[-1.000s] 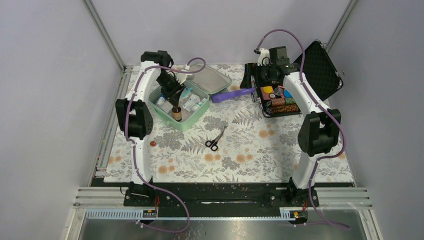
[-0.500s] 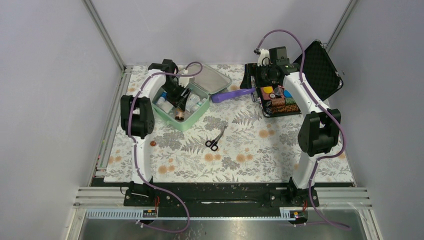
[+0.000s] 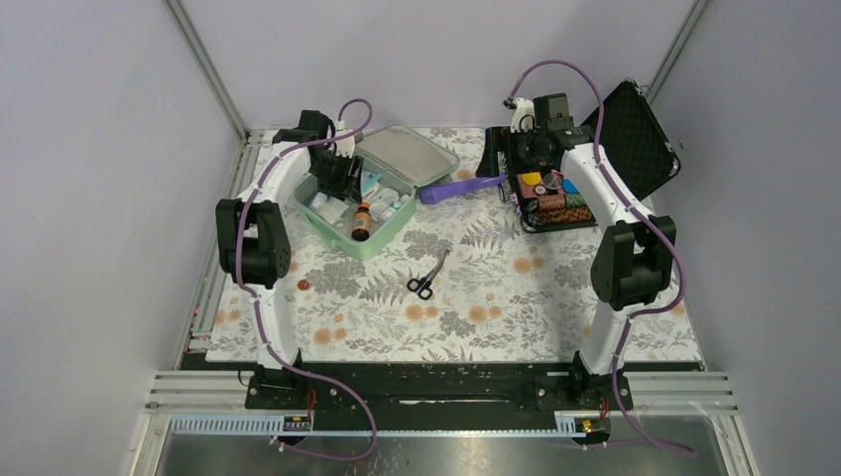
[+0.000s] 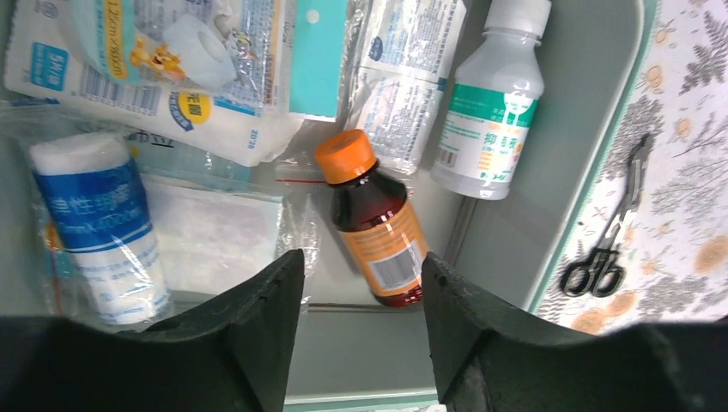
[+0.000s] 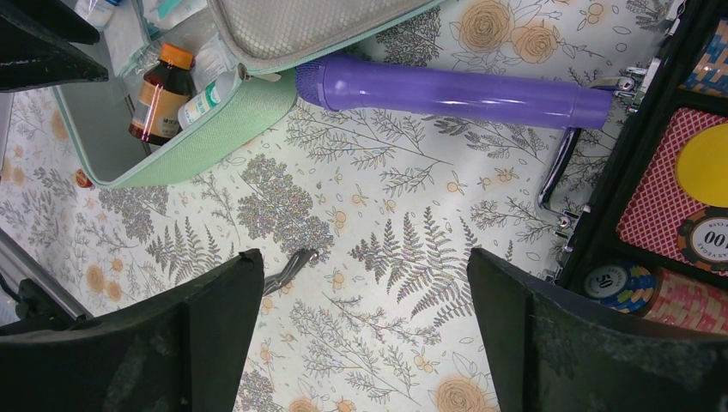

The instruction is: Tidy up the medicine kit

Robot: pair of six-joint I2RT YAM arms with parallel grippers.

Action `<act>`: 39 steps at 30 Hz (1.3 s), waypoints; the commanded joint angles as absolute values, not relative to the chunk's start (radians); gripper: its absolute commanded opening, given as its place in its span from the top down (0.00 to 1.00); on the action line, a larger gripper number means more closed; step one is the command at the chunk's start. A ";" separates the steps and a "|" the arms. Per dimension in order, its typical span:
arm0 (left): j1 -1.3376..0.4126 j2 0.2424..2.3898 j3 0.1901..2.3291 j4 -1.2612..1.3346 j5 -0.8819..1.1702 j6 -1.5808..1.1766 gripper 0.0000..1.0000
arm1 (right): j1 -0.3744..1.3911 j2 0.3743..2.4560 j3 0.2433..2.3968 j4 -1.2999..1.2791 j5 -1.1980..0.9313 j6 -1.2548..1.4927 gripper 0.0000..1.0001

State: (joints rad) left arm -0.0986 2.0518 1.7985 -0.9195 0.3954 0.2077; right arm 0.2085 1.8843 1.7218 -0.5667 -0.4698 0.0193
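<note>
Flowery tablecloth [image 3: 476,317] holds the open mint-green rounded medicine kit [image 3: 375,245] at far left. The left gripper [image 4: 360,262] hangs part-open and empty over a brown glass bottle [image 4: 378,232] with orange cap inside, so it should lower and close on the bottle. The right gripper [image 5: 365,257] gapes wide over a long purple plastic tube [image 5: 446,86]; small metal scissors [image 3: 426,278] lie mid-table.

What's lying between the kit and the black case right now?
A purple cylinder lies there, one end at the kit, the other near the black case. The right wrist view shows it clearest.
</note>
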 commanded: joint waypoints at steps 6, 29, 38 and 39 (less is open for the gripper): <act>-0.128 2.093 1.788 -0.900 0.398 0.066 0.51 | 0.216 1.842 1.723 -0.565 -0.463 0.005 0.05; -0.167 2.185 1.778 -0.919 0.284 0.072 0.58 | 0.217 1.862 1.729 -0.571 -0.473 0.005 0.05; -0.134 2.070 1.767 -0.930 0.359 0.094 0.86 | 0.217 1.865 1.735 -0.578 -0.465 0.005 0.05; -0.127 2.055 1.760 -0.931 0.376 0.095 0.87 | 0.217 1.866 1.735 -0.579 -0.466 0.006 0.05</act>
State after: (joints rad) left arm -0.1524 2.1605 1.7718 -0.9249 0.3275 0.0814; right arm 0.2089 1.8843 1.7206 -0.5716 -0.4629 0.0193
